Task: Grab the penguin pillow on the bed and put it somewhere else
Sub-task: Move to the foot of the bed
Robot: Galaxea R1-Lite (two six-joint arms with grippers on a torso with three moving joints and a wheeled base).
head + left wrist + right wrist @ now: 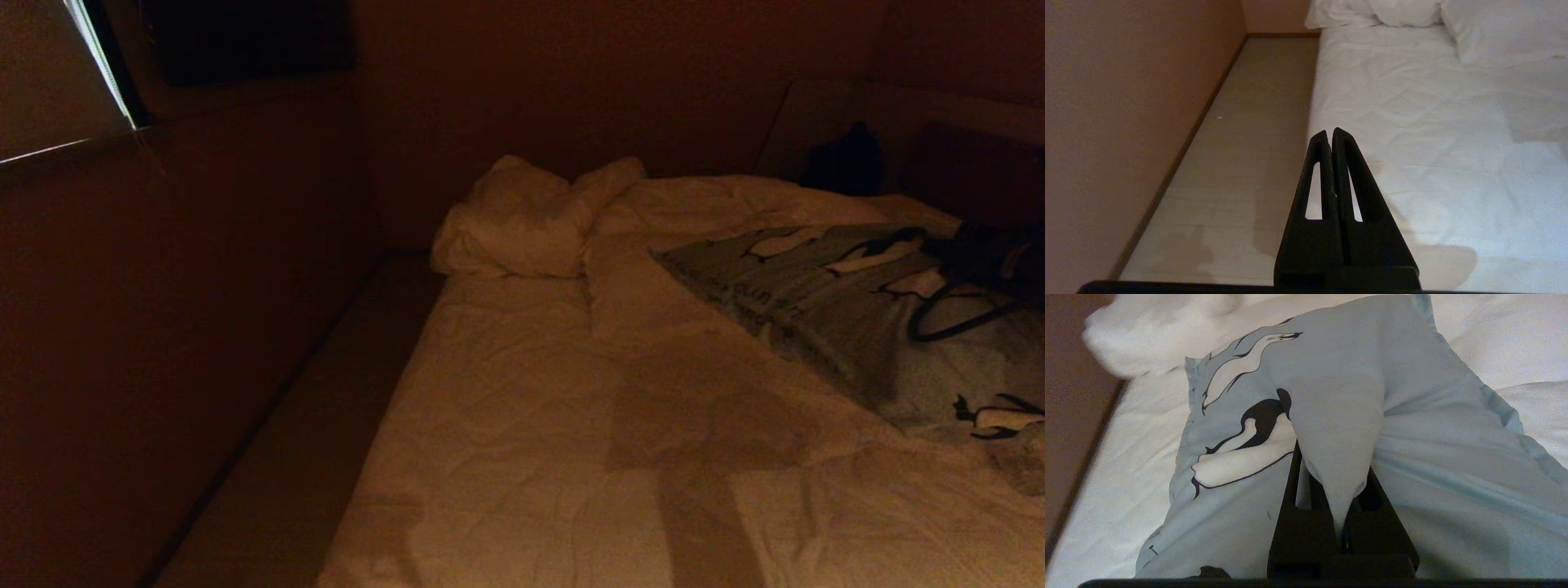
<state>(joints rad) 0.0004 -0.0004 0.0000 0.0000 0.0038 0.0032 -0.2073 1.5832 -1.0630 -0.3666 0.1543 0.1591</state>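
Observation:
The penguin pillow (816, 302), light grey-blue with black-and-white penguins, lies on the right side of the bed (531, 425). My right gripper (992, 249) shows as a dark shape over the pillow's far end at the right edge of the head view. In the right wrist view that gripper (1337, 477) is shut on a pinched fold of the pillow (1425, 449), and the fabric bunches up from between the fingers (1290, 514). The fold hides the fingertips. My left gripper (1330, 132) is shut and empty, moving over the bed's left edge (1412, 122).
Plain white pillows (522, 216) are heaped at the bed's far left corner. A narrow strip of floor (326, 425) runs between the bed and the left wall (163, 327). A low headboard (898, 114) with a dark object (845, 159) stands at the back right.

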